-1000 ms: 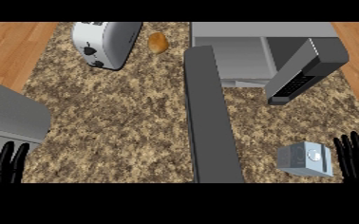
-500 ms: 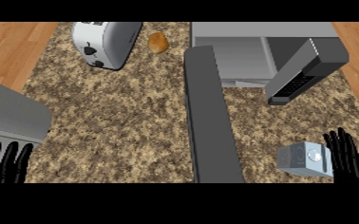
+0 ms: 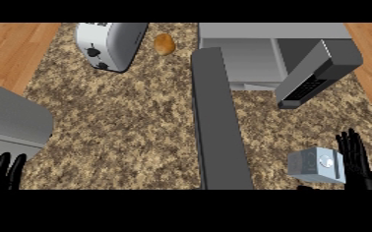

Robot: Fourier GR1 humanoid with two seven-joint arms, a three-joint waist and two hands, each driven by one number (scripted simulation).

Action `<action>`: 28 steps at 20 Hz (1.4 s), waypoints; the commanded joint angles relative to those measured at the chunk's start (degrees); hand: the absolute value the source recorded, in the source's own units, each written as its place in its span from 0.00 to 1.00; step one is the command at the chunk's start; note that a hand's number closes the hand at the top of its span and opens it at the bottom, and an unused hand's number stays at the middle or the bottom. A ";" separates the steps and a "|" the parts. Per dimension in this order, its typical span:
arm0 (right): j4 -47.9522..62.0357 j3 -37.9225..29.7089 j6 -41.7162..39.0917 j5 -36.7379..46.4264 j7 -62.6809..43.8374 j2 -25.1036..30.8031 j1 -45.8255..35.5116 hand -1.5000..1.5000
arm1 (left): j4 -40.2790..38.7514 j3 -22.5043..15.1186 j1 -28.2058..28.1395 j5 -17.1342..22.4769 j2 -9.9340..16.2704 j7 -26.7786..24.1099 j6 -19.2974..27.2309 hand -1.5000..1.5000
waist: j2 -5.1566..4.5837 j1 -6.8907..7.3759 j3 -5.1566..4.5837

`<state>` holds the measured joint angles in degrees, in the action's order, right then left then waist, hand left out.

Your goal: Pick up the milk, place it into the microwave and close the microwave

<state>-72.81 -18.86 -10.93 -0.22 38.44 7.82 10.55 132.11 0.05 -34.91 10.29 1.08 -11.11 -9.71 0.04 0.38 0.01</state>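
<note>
The milk [image 3: 315,164] is a small grey carton with a round cap, standing on the speckled counter at the lower right. My right hand [image 3: 355,161] is just to its right, fingers straight and pointing up, close to the carton with no curl round it. The microwave [image 3: 251,56] sits at the top right with its cavity showing and its door [image 3: 317,72] swung open on the left side, toward me. My left hand [image 3: 10,171] shows only as straight fingertips at the lower left edge.
The long grey microwave door runs down the counter's middle, left of the milk. A silver toaster [image 3: 109,43] and a brown bread roll [image 3: 165,43] lie at the top left. A grey box [image 3: 20,122] stands at the left edge.
My right hand has slid left toward the milk carton, closing the gap. The left hand has shifted a little left and down, and the carton has stayed put.
</note>
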 commanded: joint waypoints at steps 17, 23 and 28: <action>25.70 4.58 -21.48 -0.15 15.52 6.69 -8.89 0.00 | 1.36 -1.84 -2.21 0.17 -1.07 0.70 0.43 0.00 | 0.02 0.52 0.13; 21.69 3.44 -2.74 3.09 21.76 3.98 -8.61 1.00 | -1.83 1.05 0.16 2.19 0.13 0.43 -1.42 0.00 | 0.00 -0.03 0.05; 15.44 2.76 -4.59 -3.47 14.35 1.24 -10.38 1.00 | -3.36 3.07 0.26 2.63 0.24 -0.43 -2.24 0.00 | 0.05 -0.11 -0.02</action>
<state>-55.60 -15.96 -14.08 -1.34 51.63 10.95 1.75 129.76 1.87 -34.44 12.63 1.09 -11.16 -11.22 0.09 0.20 0.01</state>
